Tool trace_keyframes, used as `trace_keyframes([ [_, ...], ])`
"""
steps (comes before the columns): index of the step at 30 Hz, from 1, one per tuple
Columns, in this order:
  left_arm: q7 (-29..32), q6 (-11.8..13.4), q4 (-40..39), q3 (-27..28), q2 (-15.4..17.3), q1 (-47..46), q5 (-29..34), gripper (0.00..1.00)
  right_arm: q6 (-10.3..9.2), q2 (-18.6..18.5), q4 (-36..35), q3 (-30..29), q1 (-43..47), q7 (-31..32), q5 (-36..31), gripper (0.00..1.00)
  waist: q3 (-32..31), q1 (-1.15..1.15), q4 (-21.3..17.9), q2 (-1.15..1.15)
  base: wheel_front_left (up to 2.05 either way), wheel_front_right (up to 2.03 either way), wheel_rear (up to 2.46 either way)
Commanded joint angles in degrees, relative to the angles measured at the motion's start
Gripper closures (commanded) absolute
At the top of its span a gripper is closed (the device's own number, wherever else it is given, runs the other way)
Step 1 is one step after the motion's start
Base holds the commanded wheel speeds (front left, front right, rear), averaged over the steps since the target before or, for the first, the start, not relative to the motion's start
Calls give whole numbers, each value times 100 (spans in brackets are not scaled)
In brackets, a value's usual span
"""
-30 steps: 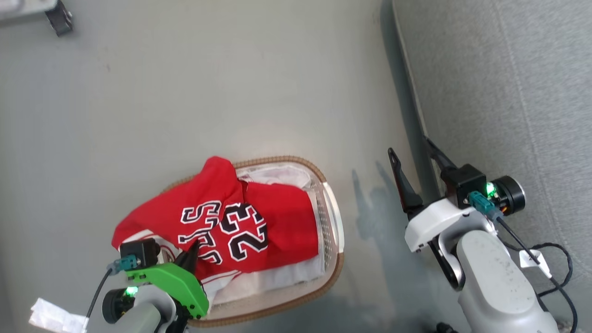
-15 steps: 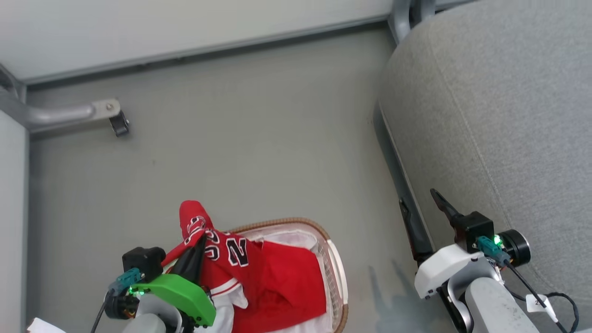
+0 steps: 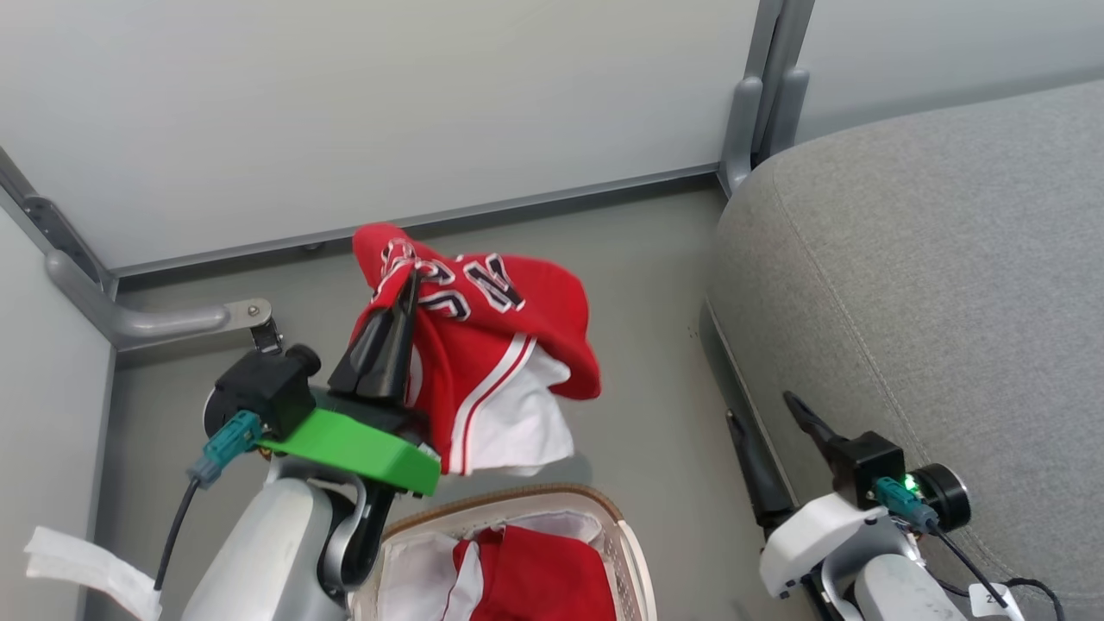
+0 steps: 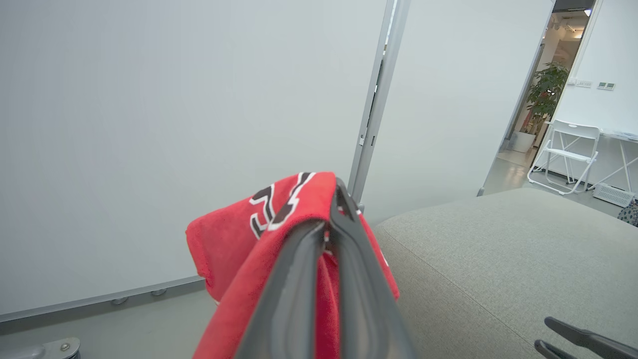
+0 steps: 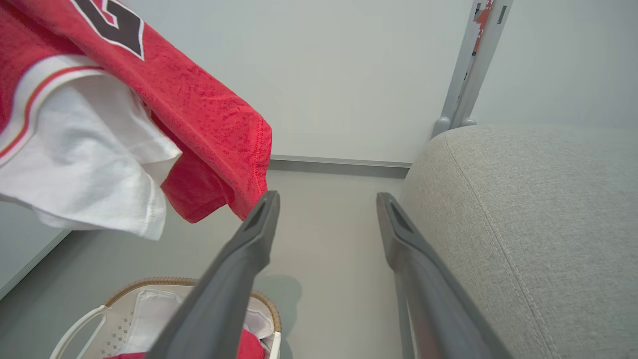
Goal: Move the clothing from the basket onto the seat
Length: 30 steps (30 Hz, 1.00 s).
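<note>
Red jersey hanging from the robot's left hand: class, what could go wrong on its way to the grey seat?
1. The left hand pinches only a small fold of the red jersey. Most of the cloth hangs free, so it might slip out.
2. The open right hand stands at the edge of the seat, between jersey and cushion. The swinging cloth could catch on its fingers.

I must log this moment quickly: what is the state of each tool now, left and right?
Left tool: closed, holding a red jersey in the air, clear of the basket.
Right tool: open, holding nothing, beside the seat.
</note>
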Motion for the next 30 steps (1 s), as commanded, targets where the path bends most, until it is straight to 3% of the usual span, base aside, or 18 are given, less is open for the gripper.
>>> trace_keyframes([
  [1, -4, -13, -81, 9, -21, -118, 91, 100, -5, -17, -91, 101, 59, -27, 72, 0, -109, 1, 0, 0, 0, 0, 0],
  [11, -4, -13, -272, -283, -253, -295, 306, 100, -4, -18, -1055, 1767, -937, -25, 263, 0, -131, 1, 27, 0, 0, 0, 0],
  [17, -4, -13, -240, -599, -373, -285, 244, 100, -5, -23, -580, 2565, -1581, -20, 348, 0, -135, 1, 285, 0, 0, 0, 0],
  [21, -4, -13, -267, -875, -450, -359, 128, 100, -5, -20, -134, 2624, -1792, -20, 536, 3, -154, 1, 572, 0, 0, 0, 0],
  [23, -4, -13, -274, -1003, -476, -391, 63, 100, -5, -16, 140, 2671, -1788, -20, 687, 73, -166, 1, 696, 0, 0, 0, 0],
  [24, -5, -13, -274, -1023, -486, -396, 37, 100, -5, -10, 232, 2687, -1809, -20, 759, 100, -168, 1, 734, 0, 0, 0, 0],
  [30, -4, -13, -261, -1030, -460, -327, 25, 100, -6, -22, 566, 2602, -1815, -20, 1065, 100, -153, 1, 707, 0, 0, 0, 0],
])
